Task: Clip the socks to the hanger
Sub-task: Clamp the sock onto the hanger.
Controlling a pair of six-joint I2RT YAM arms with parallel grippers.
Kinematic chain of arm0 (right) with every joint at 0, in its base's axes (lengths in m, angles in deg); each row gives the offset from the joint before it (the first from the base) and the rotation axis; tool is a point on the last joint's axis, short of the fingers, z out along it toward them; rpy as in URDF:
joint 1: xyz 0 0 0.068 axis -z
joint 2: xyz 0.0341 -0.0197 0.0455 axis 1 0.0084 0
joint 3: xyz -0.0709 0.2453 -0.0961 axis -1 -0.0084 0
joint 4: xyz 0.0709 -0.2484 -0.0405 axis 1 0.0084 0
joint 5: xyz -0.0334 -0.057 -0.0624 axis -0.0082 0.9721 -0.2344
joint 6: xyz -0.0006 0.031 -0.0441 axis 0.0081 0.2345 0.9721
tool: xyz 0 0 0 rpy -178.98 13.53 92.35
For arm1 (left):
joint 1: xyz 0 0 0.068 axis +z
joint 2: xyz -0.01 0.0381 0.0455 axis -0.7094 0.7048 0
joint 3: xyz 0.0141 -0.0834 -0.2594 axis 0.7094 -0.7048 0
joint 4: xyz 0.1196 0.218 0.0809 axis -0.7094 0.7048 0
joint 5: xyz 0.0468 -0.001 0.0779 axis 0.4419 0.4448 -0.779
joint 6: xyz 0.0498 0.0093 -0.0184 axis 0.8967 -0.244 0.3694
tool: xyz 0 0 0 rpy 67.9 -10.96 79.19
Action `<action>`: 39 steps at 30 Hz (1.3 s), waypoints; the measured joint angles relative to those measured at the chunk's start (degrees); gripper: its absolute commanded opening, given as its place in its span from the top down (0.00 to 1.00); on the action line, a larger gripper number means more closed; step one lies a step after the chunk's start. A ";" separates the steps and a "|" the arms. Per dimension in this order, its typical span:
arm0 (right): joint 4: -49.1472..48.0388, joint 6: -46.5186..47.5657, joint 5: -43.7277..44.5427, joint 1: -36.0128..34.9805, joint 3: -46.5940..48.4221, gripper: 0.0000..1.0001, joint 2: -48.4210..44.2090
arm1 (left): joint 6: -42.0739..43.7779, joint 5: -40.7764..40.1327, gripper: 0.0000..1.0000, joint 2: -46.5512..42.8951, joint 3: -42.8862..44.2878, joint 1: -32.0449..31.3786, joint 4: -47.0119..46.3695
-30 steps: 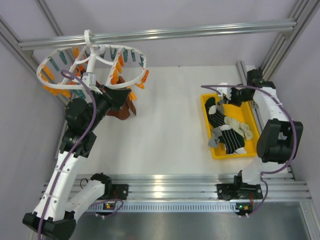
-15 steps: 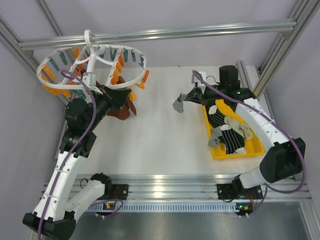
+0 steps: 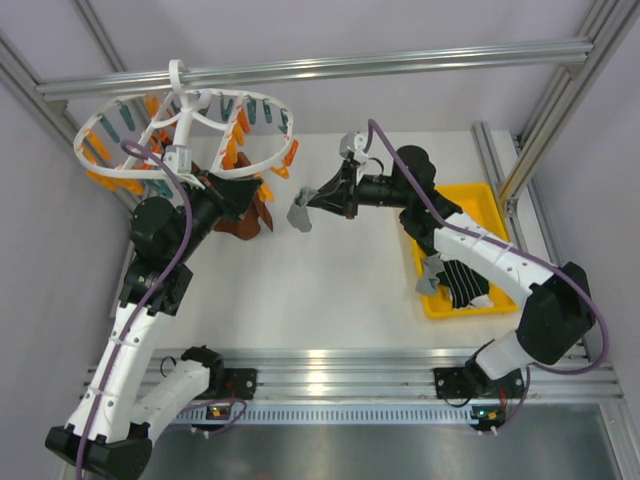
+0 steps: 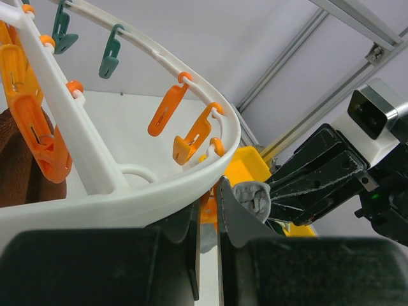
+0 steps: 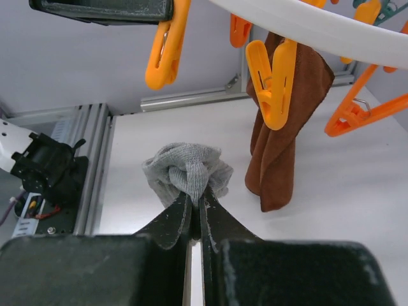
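Observation:
The white round hanger (image 3: 88, 130) hangs from the top bar at the back left, ringed with orange and teal clips. My left gripper (image 3: 250, 195) sits under its near rim (image 4: 127, 204), shut on an orange clip (image 4: 209, 207). My right gripper (image 5: 196, 194) is shut on a bunched grey sock (image 5: 185, 169). It holds that sock (image 3: 298, 214) in the air just right of the held clip (image 5: 162, 51), close to it but apart. More socks (image 3: 460, 280), striped and grey, lie in the yellow tray (image 3: 470, 190).
A brown cloth (image 5: 280, 146) hangs from an orange clip (image 5: 274, 83) on the hanger, just left of the grey sock. Aluminium frame bars (image 3: 400, 62) run across the back and along the right side. The right arm (image 3: 470, 240) reaches over the tray.
The right arm has swung left from the yellow tray across the table, carrying the grey sock up to the hanger's rim. The left arm and the hanger have not moved.

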 measured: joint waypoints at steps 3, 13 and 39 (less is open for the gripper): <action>-2.93 -3.67 1.11 -1.31 0.00 1.00 1.36 | -0.13 0.15 1.00 -0.22 -0.70 0.00 -0.37; -5.25 -6.93 2.43 -4.48 0.17 1.00 3.58 | -0.48 0.46 1.00 -0.24 -1.42 0.07 -1.36; -6.99 -11.43 2.67 -5.84 5.07 1.00 7.32 | -0.07 1.03 1.00 -0.24 -2.29 0.26 -2.40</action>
